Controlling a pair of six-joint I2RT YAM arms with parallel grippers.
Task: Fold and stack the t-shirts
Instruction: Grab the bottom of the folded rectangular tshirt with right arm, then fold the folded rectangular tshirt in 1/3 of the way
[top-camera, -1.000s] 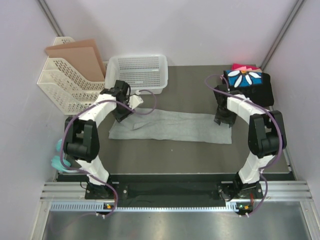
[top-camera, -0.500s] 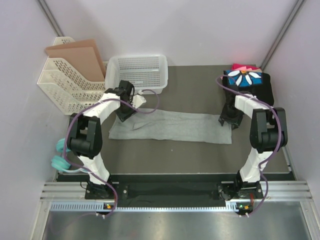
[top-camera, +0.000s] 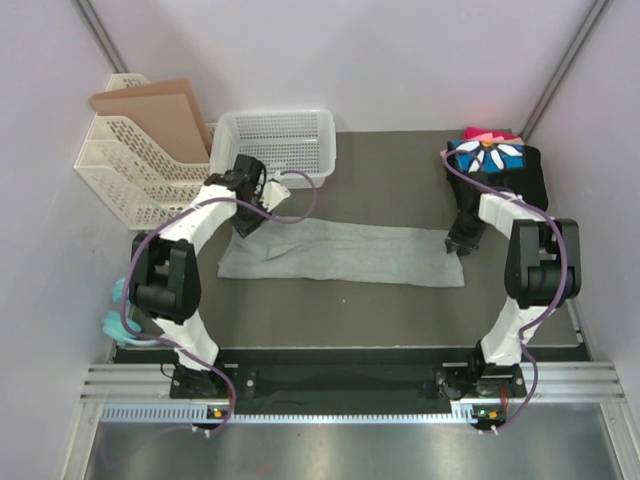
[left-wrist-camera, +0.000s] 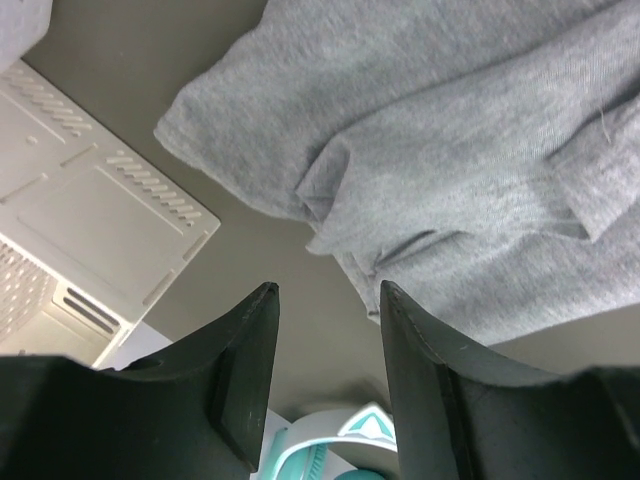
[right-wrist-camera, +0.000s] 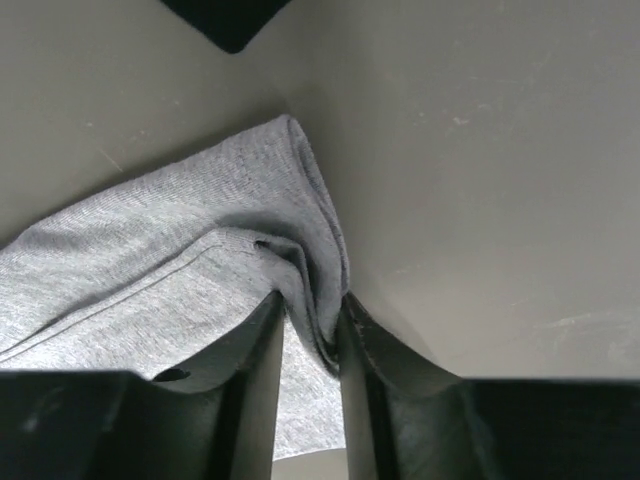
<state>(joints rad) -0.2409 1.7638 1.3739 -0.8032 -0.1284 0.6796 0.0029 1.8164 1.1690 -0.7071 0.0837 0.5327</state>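
The light heather-grey t-shirt (top-camera: 340, 254) lies as a long folded strip across the dark table. My left gripper (top-camera: 250, 222) hangs open above the shirt's far left corner (left-wrist-camera: 440, 180), with nothing between its jaws. My right gripper (top-camera: 460, 240) is shut on the shirt's right edge just short of the far corner, pinching a bunched fold of grey cloth (right-wrist-camera: 310, 250). A stack of folded shirts stands at the far right: a black one with a blue panel and a white daisy (top-camera: 492, 157) on top, pink and red ones (top-camera: 488, 133) behind it.
A white mesh basket (top-camera: 275, 146) stands at the back, just behind my left gripper. White file trays with brown cardboard (top-camera: 140, 150) stand at the back left; one tray edge shows in the left wrist view (left-wrist-camera: 90, 230). Teal headphones (top-camera: 115, 310) lie at the table's left edge.
My right gripper lowered to the shirt's right edge just short of the far corner and closed on it. My left gripper shifted slightly back over the far left corner. The shirt stays flat.
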